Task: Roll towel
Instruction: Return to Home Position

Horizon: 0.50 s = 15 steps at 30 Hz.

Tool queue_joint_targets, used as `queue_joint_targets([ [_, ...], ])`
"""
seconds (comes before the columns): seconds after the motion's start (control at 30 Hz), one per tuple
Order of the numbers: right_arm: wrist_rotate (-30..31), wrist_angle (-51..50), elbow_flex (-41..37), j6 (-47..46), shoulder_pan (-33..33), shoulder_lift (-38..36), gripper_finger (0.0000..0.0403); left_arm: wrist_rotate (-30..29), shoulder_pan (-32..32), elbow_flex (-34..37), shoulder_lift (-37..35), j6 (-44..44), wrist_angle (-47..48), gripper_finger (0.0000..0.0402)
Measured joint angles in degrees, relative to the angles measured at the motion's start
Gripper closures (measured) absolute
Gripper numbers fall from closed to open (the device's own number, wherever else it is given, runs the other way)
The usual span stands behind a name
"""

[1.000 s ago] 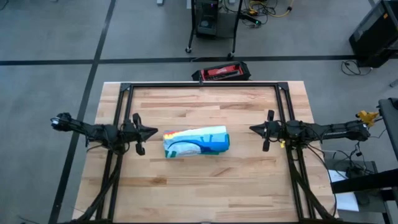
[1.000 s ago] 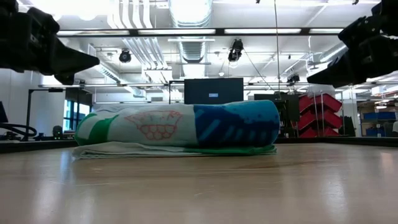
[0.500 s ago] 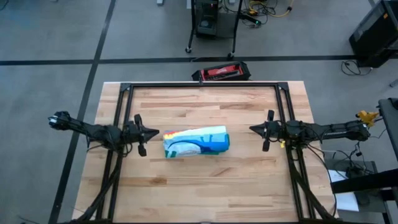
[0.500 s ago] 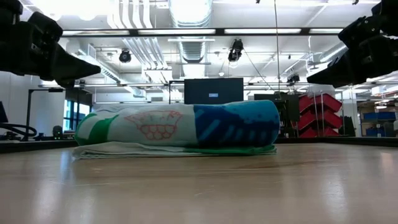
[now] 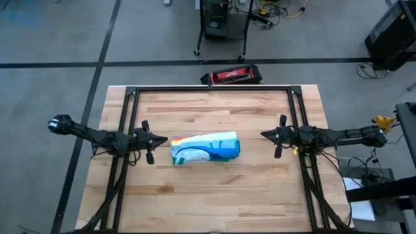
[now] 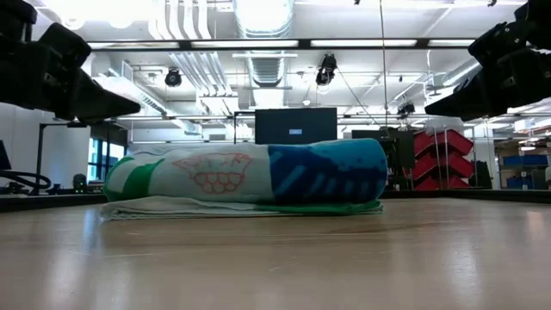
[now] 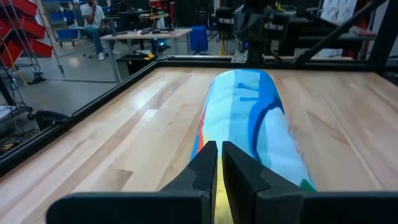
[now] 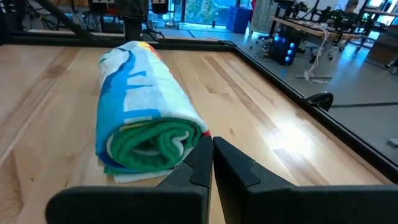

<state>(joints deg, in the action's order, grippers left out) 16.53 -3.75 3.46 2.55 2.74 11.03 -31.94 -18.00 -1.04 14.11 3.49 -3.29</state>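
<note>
The towel (image 5: 205, 148) lies rolled up near the middle of the wooden table, its length running left to right. Its blue, white and green printed face is outward, and the green spiral of its right end (image 8: 155, 144) shows in the right wrist view. The roll rests on its underside, with a flat loose edge (image 6: 164, 207) under it. My left gripper (image 5: 164, 138) hovers shut just off the roll's left end (image 7: 219, 148). My right gripper (image 5: 263, 134) hovers shut a short way off the right end (image 8: 208, 143). Neither touches the towel.
A black metal frame (image 5: 211, 89) borders the table's far edge and sides. A red and black case (image 5: 231, 75) lies on the floor beyond the far edge. Bare wood (image 5: 208, 195) stretches along the near side. A person (image 7: 93, 18) sits far off in the room.
My left gripper has tipped its fingers downward a little beside the towel's left end, staying shut. The towel and my right gripper have kept still.
</note>
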Motion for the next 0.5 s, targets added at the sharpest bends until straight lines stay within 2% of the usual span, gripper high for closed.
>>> queue_joint_targets([
  [0.5,0.00,-0.04,0.00,0.01,0.00,0.00,0.0403,-0.02,0.00,0.00,3.15,0.00,-0.09,0.0393],
])
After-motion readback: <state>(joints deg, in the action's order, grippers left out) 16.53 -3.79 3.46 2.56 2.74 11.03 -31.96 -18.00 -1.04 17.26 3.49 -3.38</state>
